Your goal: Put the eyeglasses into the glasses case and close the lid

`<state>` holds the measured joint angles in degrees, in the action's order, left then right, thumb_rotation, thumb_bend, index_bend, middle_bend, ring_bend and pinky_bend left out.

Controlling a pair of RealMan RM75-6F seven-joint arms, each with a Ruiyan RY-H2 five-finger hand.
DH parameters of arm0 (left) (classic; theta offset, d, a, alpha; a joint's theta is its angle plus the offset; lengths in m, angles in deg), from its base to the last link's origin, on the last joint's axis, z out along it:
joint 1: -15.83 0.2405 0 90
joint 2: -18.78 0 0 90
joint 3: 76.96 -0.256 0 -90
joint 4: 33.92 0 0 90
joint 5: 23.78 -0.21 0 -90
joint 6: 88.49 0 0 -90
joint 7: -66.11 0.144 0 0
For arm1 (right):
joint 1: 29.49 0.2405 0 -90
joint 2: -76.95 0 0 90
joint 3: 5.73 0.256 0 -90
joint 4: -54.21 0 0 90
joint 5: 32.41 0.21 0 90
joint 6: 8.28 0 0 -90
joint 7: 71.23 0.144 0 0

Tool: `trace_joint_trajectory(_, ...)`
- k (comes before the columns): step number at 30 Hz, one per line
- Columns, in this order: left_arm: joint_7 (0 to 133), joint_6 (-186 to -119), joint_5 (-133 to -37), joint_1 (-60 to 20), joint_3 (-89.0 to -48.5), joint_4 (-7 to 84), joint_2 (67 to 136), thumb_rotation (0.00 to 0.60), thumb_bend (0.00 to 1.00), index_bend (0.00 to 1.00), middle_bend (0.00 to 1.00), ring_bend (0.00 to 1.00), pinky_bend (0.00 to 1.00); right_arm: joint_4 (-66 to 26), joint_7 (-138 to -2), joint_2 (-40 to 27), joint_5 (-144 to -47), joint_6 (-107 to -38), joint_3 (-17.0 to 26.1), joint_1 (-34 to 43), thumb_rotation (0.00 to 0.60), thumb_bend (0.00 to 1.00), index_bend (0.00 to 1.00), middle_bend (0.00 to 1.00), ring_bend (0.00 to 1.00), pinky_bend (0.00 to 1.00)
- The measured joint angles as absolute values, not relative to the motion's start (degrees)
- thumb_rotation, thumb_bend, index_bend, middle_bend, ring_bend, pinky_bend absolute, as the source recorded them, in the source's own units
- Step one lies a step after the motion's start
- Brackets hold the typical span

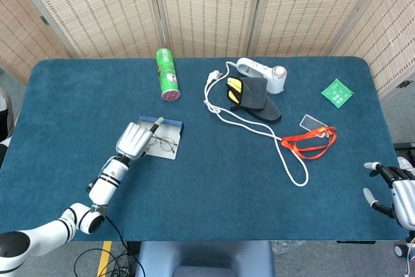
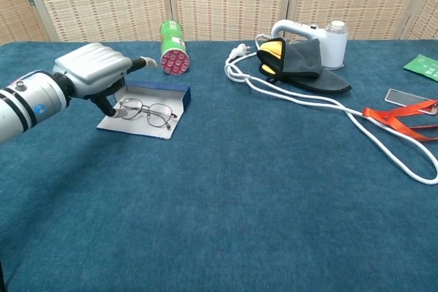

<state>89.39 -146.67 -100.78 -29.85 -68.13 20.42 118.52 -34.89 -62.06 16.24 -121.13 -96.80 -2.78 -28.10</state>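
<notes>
The thin-framed eyeglasses [image 1: 163, 142] [image 2: 146, 111] lie in the open glasses case [image 1: 170, 122] [image 2: 171, 92], a flat blue box with a pale lining, on the left part of the table. My left hand [image 1: 132, 139] [image 2: 92, 73] hovers over the case's left end, one finger stretched toward the far wall and the thumb down beside the left lens. It holds nothing. My right hand [image 1: 390, 187] hangs past the table's near right corner with its fingers apart, seen only in the head view.
A green can [image 1: 167, 74] [image 2: 172, 47] lies behind the case. A white cable [image 1: 272, 135] [image 2: 328, 104], a white device with a dark cloth [image 1: 256, 92] [image 2: 304, 56], an orange lanyard [image 1: 311, 142] and a green packet [image 1: 337, 92] occupy the right half.
</notes>
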Motion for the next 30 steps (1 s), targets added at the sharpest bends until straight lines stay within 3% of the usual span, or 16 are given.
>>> trace_joint_trajectory(30, 88.9, -139.8, -90.7, -35.5, -60.2, 3.9, 128.9, 0.600, 0.25, 0.10, 0.88, 0.87, 0.97, -35.2, -62.6, 16.5, -120.1, -96.5, -2.8, -28.6, 0.600, 0.32, 0.29, 0.44, 0.39, 0.37)
